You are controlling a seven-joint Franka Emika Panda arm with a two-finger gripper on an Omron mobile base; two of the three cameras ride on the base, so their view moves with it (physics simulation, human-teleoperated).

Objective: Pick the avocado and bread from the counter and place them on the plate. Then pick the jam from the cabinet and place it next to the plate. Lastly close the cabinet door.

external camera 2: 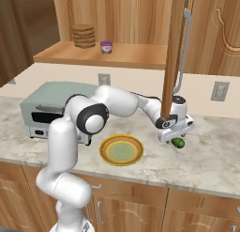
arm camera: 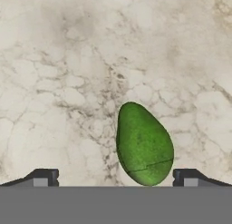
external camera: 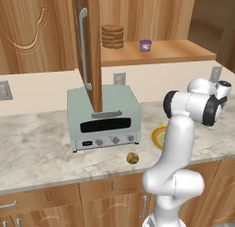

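The avocado [arm camera: 144,145] lies on the marbled bench [arm camera: 68,82], its broad end between the tool's [arm camera: 115,177] spread fingertips [arm camera: 45,177], nearer the one on the hand view's right. From the right base view, the tool [external camera 2: 176,137] hangs low over the avocado [external camera 2: 178,143], right of the plate [external camera 2: 122,150]. The bread [external camera: 132,158] sits before the toaster oven [external camera: 103,116]. The jam [external camera 2: 106,47] stands on the cabinet shelf [external camera 2: 136,55], beside the open cabinet door [external camera 2: 174,52].
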